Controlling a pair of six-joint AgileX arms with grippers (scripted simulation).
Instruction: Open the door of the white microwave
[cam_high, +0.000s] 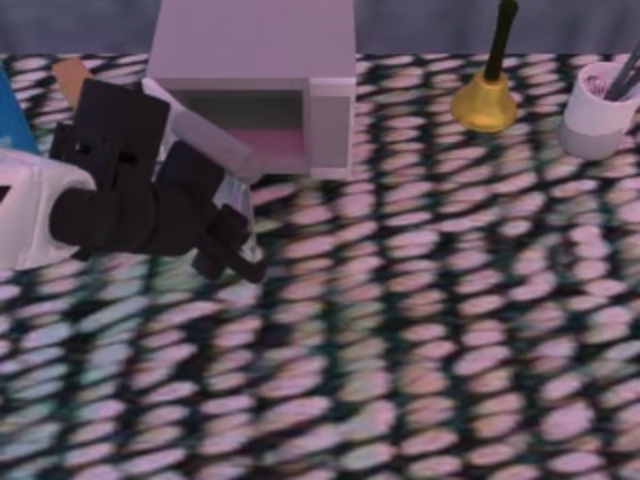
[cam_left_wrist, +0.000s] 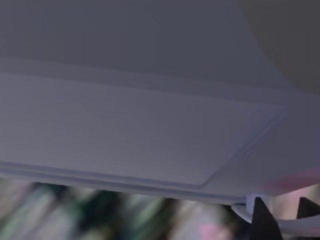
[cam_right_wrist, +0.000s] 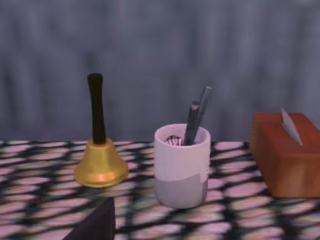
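The door (cam_high: 213, 140) of the white microwave (cam_high: 262, 60) was swung halfway out because the left end effector (cam_high: 238, 252) sat at its free edge (can't tell its fingers' state).

The white microwave (cam_high: 262, 60) is sitting at the back of the worktop, left of centre. Its door (cam_high: 205, 135) is hanging swung out to the left, showing off the pinkish floor inside.
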